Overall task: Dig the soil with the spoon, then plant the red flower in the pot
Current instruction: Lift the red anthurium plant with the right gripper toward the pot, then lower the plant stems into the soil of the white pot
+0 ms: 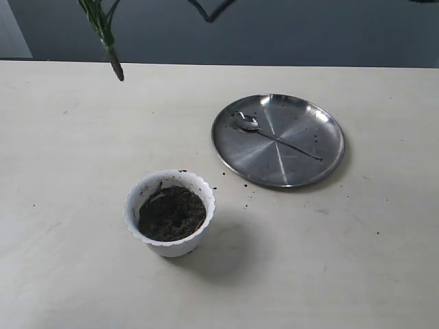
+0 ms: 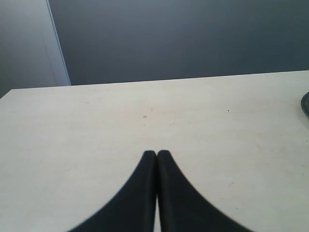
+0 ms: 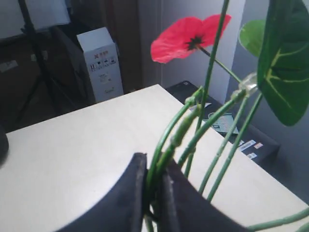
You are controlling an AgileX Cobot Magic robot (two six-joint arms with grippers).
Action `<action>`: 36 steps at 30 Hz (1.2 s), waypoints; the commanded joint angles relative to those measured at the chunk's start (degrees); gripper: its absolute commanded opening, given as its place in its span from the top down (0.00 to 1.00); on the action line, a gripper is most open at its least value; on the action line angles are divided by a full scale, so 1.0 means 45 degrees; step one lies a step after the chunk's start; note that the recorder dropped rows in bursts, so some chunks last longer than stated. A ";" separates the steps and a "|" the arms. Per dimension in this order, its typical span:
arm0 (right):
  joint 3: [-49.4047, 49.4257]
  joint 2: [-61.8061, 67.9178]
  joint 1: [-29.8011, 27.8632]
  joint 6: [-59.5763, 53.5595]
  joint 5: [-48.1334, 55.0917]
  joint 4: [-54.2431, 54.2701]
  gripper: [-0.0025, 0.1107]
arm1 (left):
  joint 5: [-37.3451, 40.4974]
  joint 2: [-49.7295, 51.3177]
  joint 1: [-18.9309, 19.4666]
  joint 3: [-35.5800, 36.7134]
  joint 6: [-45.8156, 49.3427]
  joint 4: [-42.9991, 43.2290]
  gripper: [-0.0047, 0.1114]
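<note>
The white scalloped pot [image 1: 132, 200] stands on the table's near left, filled with dark soil [image 1: 171, 214]. On the steel plate, the spoon [image 1: 248, 123] lies with its bowl at the plate's left side. The red flower's stem end [image 1: 104, 31] hangs down from the top left of the exterior view, high above the table. In the right wrist view my right gripper [image 3: 154, 164] is shut on the bunch of green stems [image 3: 193, 125], with a red bloom [image 3: 188, 38] and a green leaf [image 3: 285, 63] beyond. My left gripper [image 2: 157, 154] is shut and empty over bare table.
The round steel plate [image 1: 302, 171] sits at the right middle, with soil crumbs [image 1: 247, 184] scattered near its front edge. Its rim [image 2: 305, 102] shows in the left wrist view. A white box [image 3: 99, 63] stands off the table.
</note>
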 commanded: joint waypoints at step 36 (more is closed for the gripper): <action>1.5525 -0.1150 0.3965 0.9701 -2.0002 -0.8313 0.98 | -0.0059 -0.0030 -0.0022 -0.0005 -0.0011 0.0003 0.96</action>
